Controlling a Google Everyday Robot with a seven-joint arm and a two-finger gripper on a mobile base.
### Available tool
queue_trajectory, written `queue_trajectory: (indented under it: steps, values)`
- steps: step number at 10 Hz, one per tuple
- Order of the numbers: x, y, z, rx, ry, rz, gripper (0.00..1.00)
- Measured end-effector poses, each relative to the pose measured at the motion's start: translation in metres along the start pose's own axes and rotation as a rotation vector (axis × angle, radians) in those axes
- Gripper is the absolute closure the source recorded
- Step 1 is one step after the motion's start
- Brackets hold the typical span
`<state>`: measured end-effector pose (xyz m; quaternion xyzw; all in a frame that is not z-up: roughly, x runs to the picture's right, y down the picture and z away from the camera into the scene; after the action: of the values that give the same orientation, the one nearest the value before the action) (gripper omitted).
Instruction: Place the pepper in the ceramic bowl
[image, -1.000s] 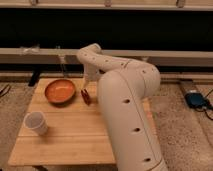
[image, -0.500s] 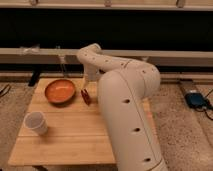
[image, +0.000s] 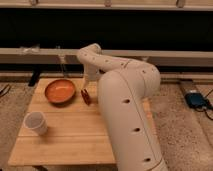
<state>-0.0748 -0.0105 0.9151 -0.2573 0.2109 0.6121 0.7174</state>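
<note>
The gripper hangs over the far middle of the wooden table, just right of the ceramic bowl. Whether it is open or closed cannot be told, since the end of the white arm hides most of it. Directly beneath it is the pepper, small, dark red and tilted, just beside the bowl's right edge and outside it. It is unclear whether the gripper holds the pepper or merely sits above it.

The bowl is orange inside with nothing in it, and it stands at the table's far left. A white cup stands upright near the left edge, well apart from both. The arm's bulky lower part covers the table's right side. A blue device lies on the floor at the far right.
</note>
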Motion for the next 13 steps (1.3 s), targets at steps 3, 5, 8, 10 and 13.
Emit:
queue_trajectory:
  steps: [3, 5, 8, 10, 13]
  values:
    - [-0.008, 0.017, 0.005, 0.037, -0.022, -0.092, 0.20]
    - [-0.010, 0.039, 0.019, 0.063, -0.019, -0.176, 0.20]
    - [-0.008, 0.056, 0.041, 0.072, 0.012, -0.239, 0.20]
    - [-0.005, 0.056, 0.053, 0.064, 0.038, -0.247, 0.20]
    - [-0.005, 0.058, 0.067, 0.039, 0.072, -0.246, 0.24]
